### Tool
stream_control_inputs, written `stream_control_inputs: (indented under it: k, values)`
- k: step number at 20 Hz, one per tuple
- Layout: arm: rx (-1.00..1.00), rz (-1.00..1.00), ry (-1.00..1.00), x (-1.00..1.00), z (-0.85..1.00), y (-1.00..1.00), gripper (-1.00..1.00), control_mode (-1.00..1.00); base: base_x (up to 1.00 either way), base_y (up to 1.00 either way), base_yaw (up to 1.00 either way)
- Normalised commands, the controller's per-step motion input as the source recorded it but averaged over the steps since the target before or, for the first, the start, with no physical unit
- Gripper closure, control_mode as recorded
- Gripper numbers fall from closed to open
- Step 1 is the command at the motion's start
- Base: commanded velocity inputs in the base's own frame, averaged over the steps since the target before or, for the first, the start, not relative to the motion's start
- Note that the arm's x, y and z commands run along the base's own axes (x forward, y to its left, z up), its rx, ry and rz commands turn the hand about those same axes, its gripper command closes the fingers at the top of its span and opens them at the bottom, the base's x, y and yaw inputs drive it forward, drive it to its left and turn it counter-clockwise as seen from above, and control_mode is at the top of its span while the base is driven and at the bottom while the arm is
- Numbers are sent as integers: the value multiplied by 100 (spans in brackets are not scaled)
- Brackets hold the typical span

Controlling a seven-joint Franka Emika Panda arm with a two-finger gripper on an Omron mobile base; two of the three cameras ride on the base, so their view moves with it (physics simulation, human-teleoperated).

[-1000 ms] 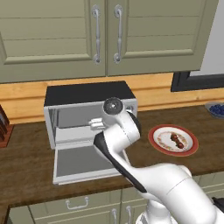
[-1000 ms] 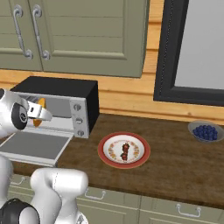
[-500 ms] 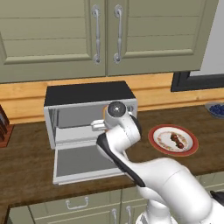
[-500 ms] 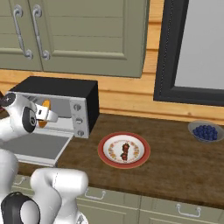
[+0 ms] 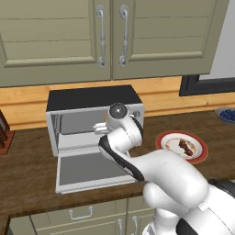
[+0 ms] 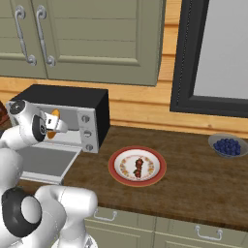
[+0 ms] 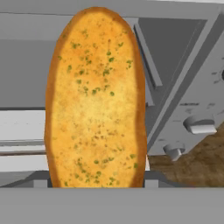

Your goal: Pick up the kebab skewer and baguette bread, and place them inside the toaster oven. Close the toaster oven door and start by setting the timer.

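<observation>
My gripper (image 6: 54, 125) is shut on the baguette bread (image 7: 96, 100), a golden herb-flecked chunk standing upright between the fingers. It hovers just at the open mouth of the toaster oven (image 5: 92, 98), above the dropped-down toaster oven door (image 5: 89, 170). In the right base view the baguette bread (image 6: 53, 123) shows as an orange bit beside the hand. The oven's round knobs (image 7: 199, 124) lie to the right of the bread. The kebab skewer (image 6: 138, 167), a stick of dark chunks, lies on a red-rimmed plate (image 6: 116, 157) right of the oven.
A bowl of blueberries (image 6: 226, 145) stands at the far right of the wooden counter (image 6: 193, 174). A dark knife block (image 5: 3, 133) sits at the left edge. Green cabinets (image 5: 110, 36) hang above the oven. The open door juts over the counter's front.
The hand has carried the bread a little closer to the oven's opening. The skewer and plate have stayed put.
</observation>
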Motion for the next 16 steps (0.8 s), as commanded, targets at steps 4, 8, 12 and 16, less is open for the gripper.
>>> stream_control_inputs:
  k: [4,8,12,16]
  values:
    - [0,0,0,31,-36,0,100,-100,0,0,0]
    - [0,0,-2,25,-25,0,100,-100,0,0,0]
    - [0,3,-2,17,-9,12,100,-100,0,0,0]
    - [0,1,5,32,-1,3,100,-100,0,0,0]
